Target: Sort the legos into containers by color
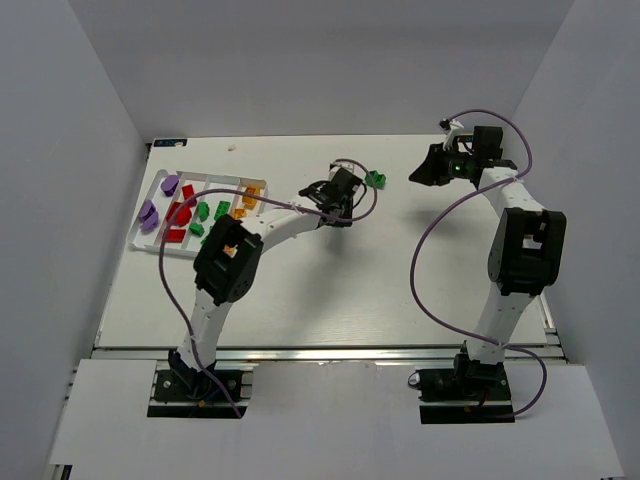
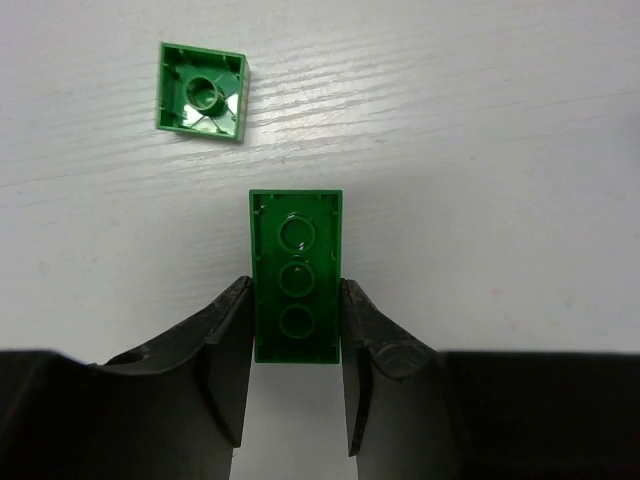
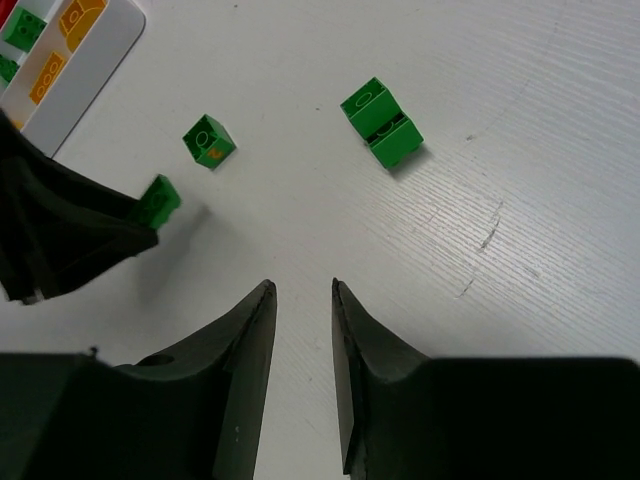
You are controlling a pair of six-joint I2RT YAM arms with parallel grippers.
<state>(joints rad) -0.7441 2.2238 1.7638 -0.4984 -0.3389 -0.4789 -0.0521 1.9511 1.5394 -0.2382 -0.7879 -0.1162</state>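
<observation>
Between the black fingers of the left tool (image 2: 295, 292) sits a long green brick (image 2: 296, 270), pinched at its sides, hollow underside up, long axis pointing straight away. Beyond it lies a square green brick (image 2: 201, 91) on the white, faintly grained table (image 2: 480, 150). The right tool (image 3: 302, 300) hovers slightly spread, holding nothing. The white plastic tray (image 1: 205, 176) lies at the table's far left.

The long green brick (image 2: 296, 240) is showing glossy moulded plastic, its hollow underside catching soft highlights. The square green brick (image 2: 202, 90) is gleaming more brightly, with sharp reflections inside its cavity. The white surface (image 2: 480, 150) is looking matt, with a fine wood-like grain running across it. The jaws of the left gripper (image 2: 296, 290) are looking like matt black plastic, faintly scuffed. The tray (image 3: 95, 65) is looking like smooth white plastic.
</observation>
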